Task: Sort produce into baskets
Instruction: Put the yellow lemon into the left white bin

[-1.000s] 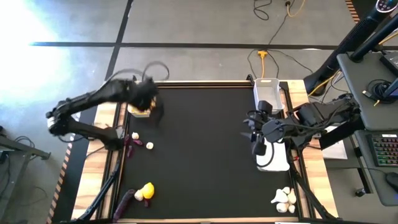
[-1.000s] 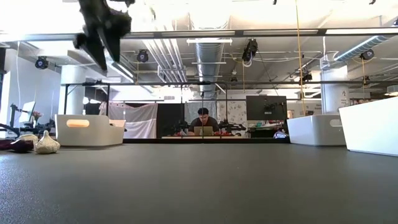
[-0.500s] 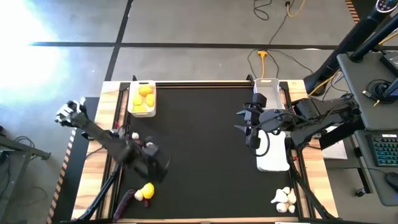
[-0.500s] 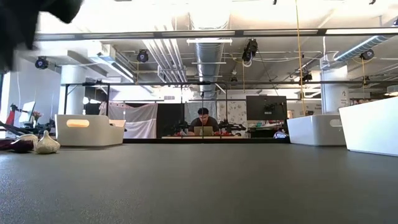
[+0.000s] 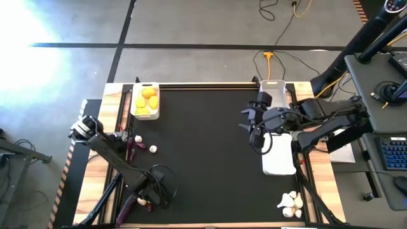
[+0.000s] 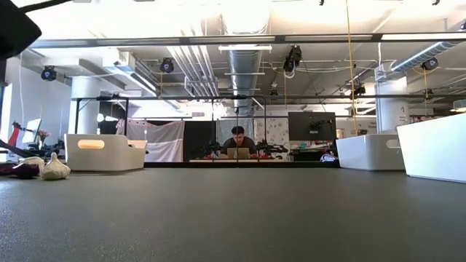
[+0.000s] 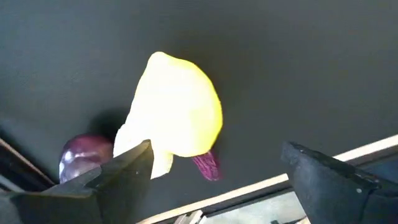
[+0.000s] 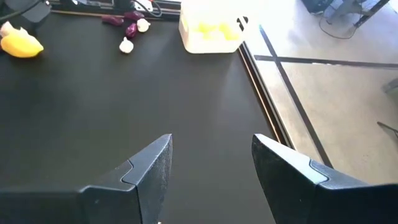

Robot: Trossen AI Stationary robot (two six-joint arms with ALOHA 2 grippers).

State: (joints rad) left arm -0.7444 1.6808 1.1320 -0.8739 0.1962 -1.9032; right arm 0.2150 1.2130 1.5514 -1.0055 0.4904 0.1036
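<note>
While the right gripper [image 5: 254, 123] is held open over the table's far right, the lemon [image 7: 177, 112] is framed between the open left gripper's [image 5: 154, 194] fingers at the near-left edge, an eggplant [image 7: 84, 155] touching it

The middle of the bench [image 5: 203, 159] lay bare from far edge to near edge, giving wide passage. Along the left side stood a basket [image 5: 145, 102] of lemons at the far corner, then garlic [image 5: 152, 149] and eggplants [image 5: 132, 147] together. The open left tool [image 5: 154, 194] hung over a lemon [image 7: 177, 115] near the front. On the right, two baskets [image 5: 278, 149] lined the edge, the open right tool [image 5: 252, 124] beside them, and garlic bulbs [image 5: 290, 203] sat at the near corner.
</note>
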